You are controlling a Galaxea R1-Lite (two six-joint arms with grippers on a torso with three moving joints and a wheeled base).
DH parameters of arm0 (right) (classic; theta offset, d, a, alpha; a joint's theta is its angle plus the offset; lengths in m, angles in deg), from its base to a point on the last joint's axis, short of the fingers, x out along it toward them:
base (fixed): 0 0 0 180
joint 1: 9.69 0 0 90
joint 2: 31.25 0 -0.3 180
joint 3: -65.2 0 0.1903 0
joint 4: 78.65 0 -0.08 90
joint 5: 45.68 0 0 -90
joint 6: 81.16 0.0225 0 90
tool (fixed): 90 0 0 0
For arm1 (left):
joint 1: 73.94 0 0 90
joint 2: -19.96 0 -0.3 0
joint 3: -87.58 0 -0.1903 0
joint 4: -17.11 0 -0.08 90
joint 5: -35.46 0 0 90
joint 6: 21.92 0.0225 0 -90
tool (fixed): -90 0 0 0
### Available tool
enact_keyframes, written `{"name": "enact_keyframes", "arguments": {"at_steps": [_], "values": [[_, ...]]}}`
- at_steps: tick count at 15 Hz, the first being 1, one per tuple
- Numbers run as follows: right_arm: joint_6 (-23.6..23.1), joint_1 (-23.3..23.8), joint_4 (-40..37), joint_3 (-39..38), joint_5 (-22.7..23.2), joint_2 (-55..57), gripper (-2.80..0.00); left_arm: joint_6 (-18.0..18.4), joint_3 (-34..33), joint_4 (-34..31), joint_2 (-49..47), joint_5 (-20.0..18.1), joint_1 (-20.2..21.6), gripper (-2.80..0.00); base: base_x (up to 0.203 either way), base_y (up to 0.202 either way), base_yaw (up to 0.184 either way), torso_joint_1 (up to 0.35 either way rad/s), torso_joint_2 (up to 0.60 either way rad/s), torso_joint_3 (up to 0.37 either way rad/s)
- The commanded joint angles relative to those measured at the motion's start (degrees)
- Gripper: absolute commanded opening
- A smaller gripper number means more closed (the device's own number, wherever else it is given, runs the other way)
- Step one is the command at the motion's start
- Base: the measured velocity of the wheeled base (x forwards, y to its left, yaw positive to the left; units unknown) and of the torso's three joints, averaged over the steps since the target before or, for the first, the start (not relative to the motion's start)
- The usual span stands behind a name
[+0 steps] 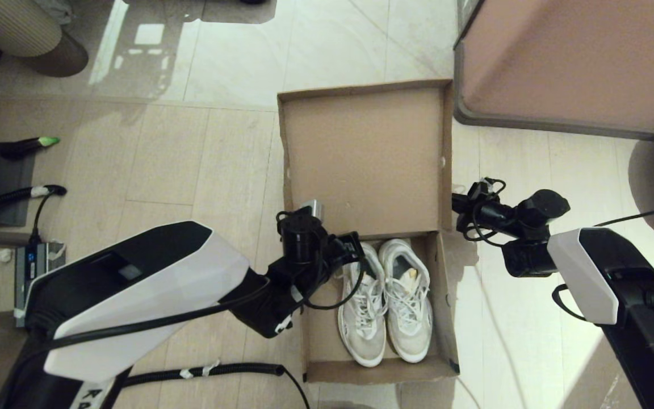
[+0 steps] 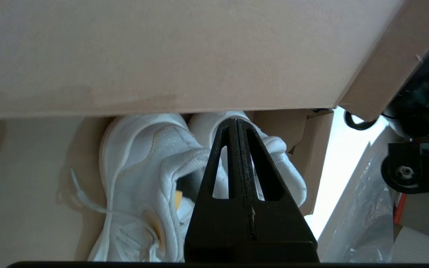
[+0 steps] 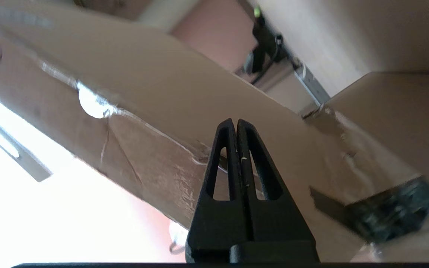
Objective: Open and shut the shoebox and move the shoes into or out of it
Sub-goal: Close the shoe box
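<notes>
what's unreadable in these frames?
- Head view: left pincer tips hidden by its own wrist; contact with the shoes unclear.
- Left wrist view: one shoe partly hidden behind the shut pincer, toes cut off by the edge.
- Right wrist view: shoebox blurred; whether the right pincer touches it is unclear.

Left pincer [image 2: 237, 124] and right pincer [image 3: 235, 124] (both closed) reach forward.

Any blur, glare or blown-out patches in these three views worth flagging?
Head view: sharp; a bright sunlit patch on the floor above and left of the shoebox. Left wrist view: the lid fills the near field, soft; shoes readable; daylight gap blown out. Right wrist view: motion-smeared, tape glare on the cardboard, one corner washed white.
</notes>
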Motion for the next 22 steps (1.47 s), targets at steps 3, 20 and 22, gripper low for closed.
{"name": "enact_keyframes", "arguments": {"at_steps": [3,20,22], "values": [[0.7,-1.0,3.5,0.1,3.7,-0.8,-2.8,-0.2,-0.1,0.9,0.0,0.2,-1.9,-2.8,0.0,0.0,0.0,0.0,0.0,0.0],[2.2,-1.5,4.8,-0.3,17.6,-6.1,-2.8,-0.2,-27.4,0.9,22.6,-0.3,-14.3,-2.8,0.0,0.0,0.0,0.0,0.0,0.0],[2.8,-2.4,4.8,-0.3,17.7,-6.4,-2.8,-0.2,-35.9,0.9,28.6,-1.1,-20.1,-2.8,0.0,0.0,0.0,0.0,0.0,0.0]]}}
